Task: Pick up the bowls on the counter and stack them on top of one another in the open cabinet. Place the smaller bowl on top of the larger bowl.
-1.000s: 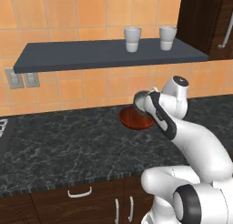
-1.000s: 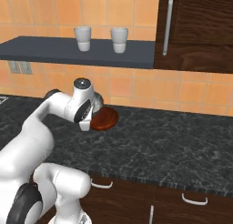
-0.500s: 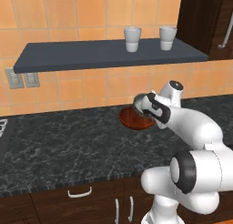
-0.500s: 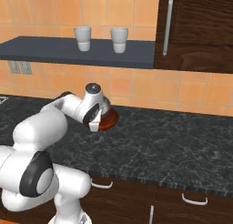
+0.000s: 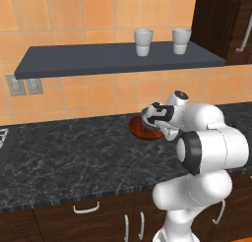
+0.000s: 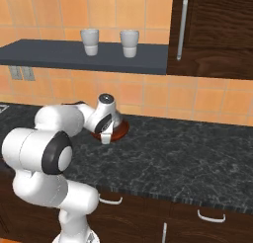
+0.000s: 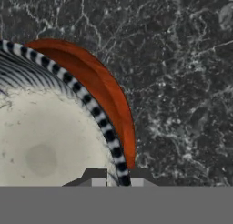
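Observation:
My gripper [image 7: 118, 175] is shut on the rim of the smaller bowl [image 7: 45, 141], a silvery-grey ribbed bowl with a striped edge. It hangs just over the larger bowl [image 7: 100, 86], glossy reddish-brown, which rests on the black marble counter [image 7: 182, 82]. From the left base, the grey bowl [image 5: 149, 113] sits in the gripper [image 5: 157, 116] above the brown bowl [image 5: 141, 131]. From the right base, the hand covers most of the brown bowl [image 6: 120, 131]. The slate-blue open shelf [image 5: 98, 59] [image 6: 74, 57] runs along the wall above.
Two white cups [image 5: 143, 42] [image 5: 181, 40] stand on the shelf's right half, also cups [image 6: 90, 41] [image 6: 129, 42]. A tall dark brown cupboard [image 6: 217, 29] closes off the shelf's right end. A wall outlet [image 5: 17, 83] sits below the shelf's left end.
The arm has folded in closer to its base. The hand with the grey bowl has shifted slightly left and down toward the brown bowl. The brown bowl and cups have stayed put.

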Controlling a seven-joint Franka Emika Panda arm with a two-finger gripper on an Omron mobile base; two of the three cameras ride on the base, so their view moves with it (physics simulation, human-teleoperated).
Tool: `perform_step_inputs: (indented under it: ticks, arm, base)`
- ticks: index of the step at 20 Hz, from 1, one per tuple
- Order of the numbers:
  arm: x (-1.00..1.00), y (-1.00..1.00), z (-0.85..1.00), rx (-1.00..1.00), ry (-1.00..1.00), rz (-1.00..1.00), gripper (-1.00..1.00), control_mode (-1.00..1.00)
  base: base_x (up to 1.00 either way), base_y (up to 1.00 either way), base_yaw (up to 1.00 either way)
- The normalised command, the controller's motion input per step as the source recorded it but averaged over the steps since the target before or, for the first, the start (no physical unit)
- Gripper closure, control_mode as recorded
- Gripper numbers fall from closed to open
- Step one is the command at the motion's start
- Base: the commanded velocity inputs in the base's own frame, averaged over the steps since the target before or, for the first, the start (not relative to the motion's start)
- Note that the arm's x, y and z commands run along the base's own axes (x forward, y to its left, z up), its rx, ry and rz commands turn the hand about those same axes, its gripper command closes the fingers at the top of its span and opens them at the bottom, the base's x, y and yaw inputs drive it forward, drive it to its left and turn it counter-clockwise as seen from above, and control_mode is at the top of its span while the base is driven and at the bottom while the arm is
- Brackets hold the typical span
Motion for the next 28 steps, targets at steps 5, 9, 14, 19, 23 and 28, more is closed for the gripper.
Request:
perform_step_inputs:
  ticks: [5, 9, 14, 19, 23, 28]
  arm:
    - [0.01, 0.00, -0.43, 0.00, 0.05, 0.00, 1.00, -1.00]
    - [0.09, 0.00, -0.42, 0.00, 0.00, 0.00, 1.00, -1.00]
    - [0.14, 0.00, -0.15, 0.00, 0.00, 0.00, 1.00, -1.00]
    - [0.19, 0.00, -0.02, 0.00, -0.03, 0.00, -1.00, -1.00]
    - [0.02, 0.00, 0.21, 0.00, -0.07, 0.00, -1.00, -1.00]
    - [-0.16, 0.00, 0.40, 0.00, -0.16, 0.02, -1.00, -1.00]
  base:
    - [0.00, 0.00, 0.00]
    - [0.00, 0.00, 0.00]
    - [0.00, 0.00, 0.00]
    - [0.00, 0.00, 0.00]
    - [0.00, 0.00, 0.00]
    - [0.00, 0.00, 0.00]
